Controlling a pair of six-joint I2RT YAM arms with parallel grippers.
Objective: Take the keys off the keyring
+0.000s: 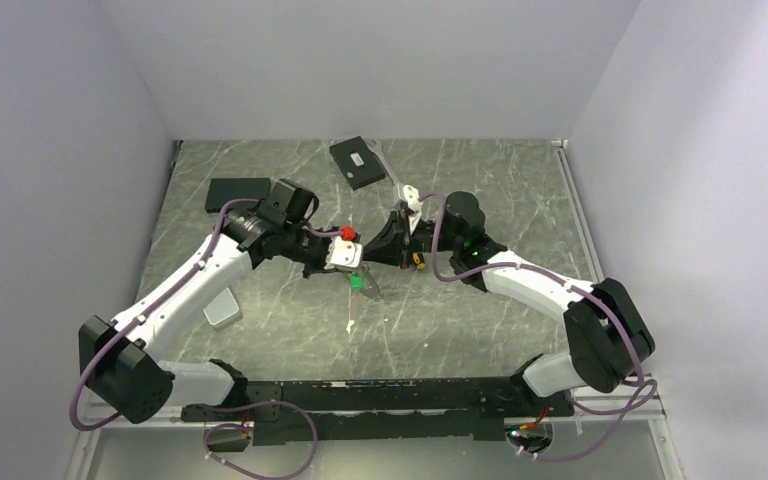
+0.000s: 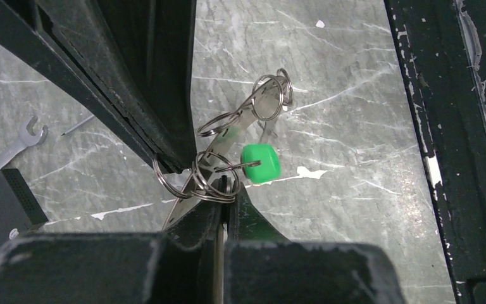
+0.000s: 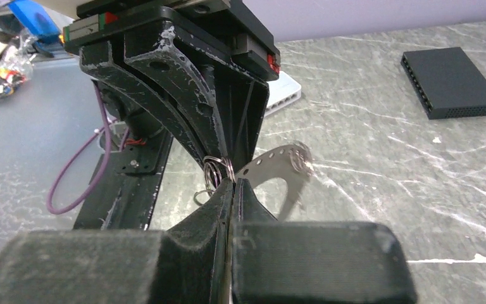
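The left gripper (image 2: 224, 190) and right gripper (image 3: 231, 183), jaws clamped on the keyring (image 2: 202, 180) from opposite sides, hold it above the surface (image 2: 329, 76), apparently bracing its loops for prying apart.

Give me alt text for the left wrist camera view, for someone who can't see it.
The left gripper, shut, pinches a cluster of wire rings on the keyring, a flat metal band with a green tag, tip to tip with the right gripper. A wrench lies on the marble table.
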